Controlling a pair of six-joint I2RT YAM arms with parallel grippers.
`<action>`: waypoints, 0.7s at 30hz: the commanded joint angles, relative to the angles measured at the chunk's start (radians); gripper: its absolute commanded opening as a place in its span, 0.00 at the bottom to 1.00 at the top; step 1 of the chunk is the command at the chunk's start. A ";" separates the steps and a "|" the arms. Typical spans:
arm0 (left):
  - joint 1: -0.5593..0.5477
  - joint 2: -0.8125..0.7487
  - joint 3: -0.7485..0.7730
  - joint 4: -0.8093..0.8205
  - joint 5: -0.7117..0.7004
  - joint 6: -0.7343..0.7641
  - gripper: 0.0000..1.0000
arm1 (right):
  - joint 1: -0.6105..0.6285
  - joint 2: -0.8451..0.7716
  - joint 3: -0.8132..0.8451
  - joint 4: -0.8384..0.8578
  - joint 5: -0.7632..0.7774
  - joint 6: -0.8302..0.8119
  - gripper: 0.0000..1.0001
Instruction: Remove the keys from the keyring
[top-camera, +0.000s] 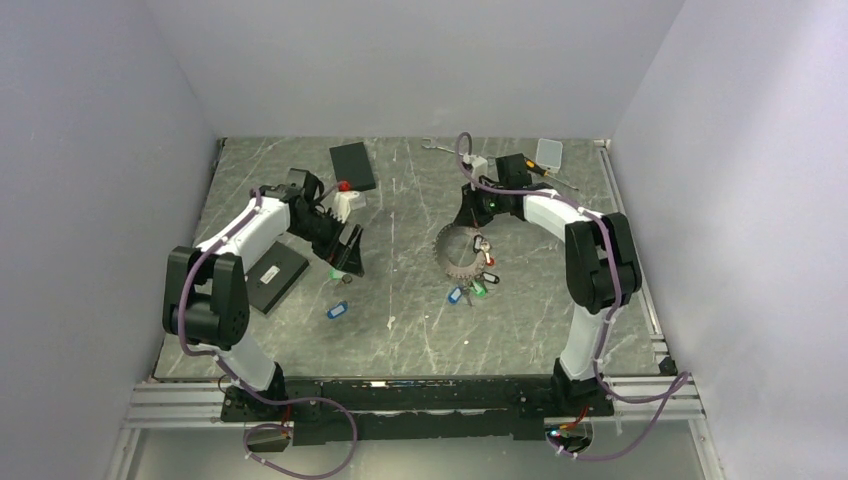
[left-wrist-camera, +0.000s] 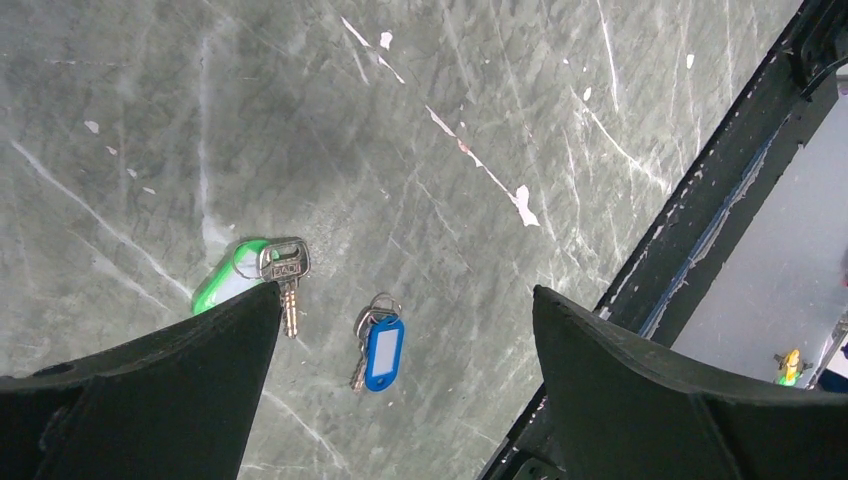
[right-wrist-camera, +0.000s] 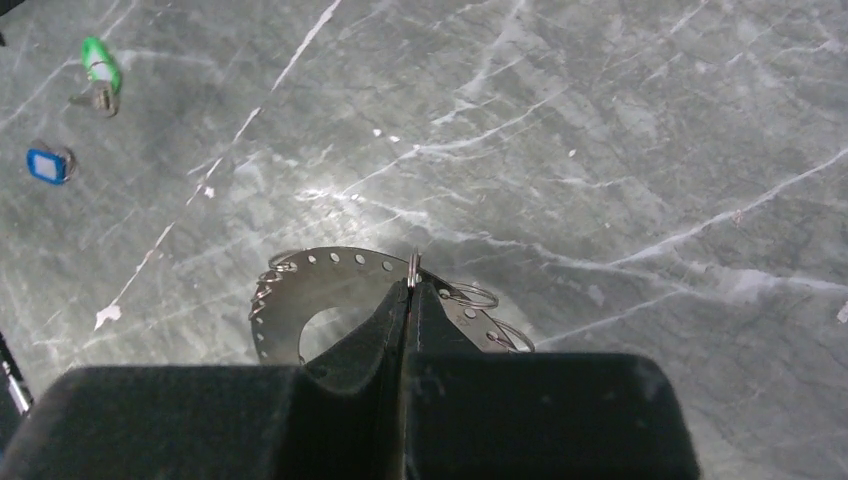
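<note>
The keyring (right-wrist-camera: 325, 290), a flat grey metal ring with holes round its rim, hangs over the marble table from my right gripper (right-wrist-camera: 411, 283). That gripper is shut on a small split ring standing edge-on at the keyring's rim. In the top view the keyring (top-camera: 458, 258) carries several tagged keys (top-camera: 481, 277) on its right side, below the right gripper (top-camera: 471, 220). Two keys lie loose: a blue-tagged key (left-wrist-camera: 382, 351) and a green-tagged key (left-wrist-camera: 238, 276). My left gripper (left-wrist-camera: 407, 292) hangs open above them, holding nothing.
Two black boxes lie at the left (top-camera: 277, 275) and the back (top-camera: 353, 165). A wrench (top-camera: 437, 146), a screwdriver (top-camera: 555, 178) and a pale tag (top-camera: 549, 151) lie at the back right. The black frame rail (left-wrist-camera: 700, 200) runs along the near edge.
</note>
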 joint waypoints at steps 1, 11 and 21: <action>0.016 -0.009 0.040 0.012 0.044 -0.015 0.99 | 0.003 0.035 0.073 0.119 0.019 0.070 0.00; 0.099 0.038 0.120 -0.020 0.089 -0.027 0.99 | -0.013 0.098 0.124 0.137 -0.007 0.126 0.56; 0.260 0.102 0.310 -0.052 0.063 -0.047 0.99 | -0.156 -0.092 0.032 0.124 -0.094 0.105 0.98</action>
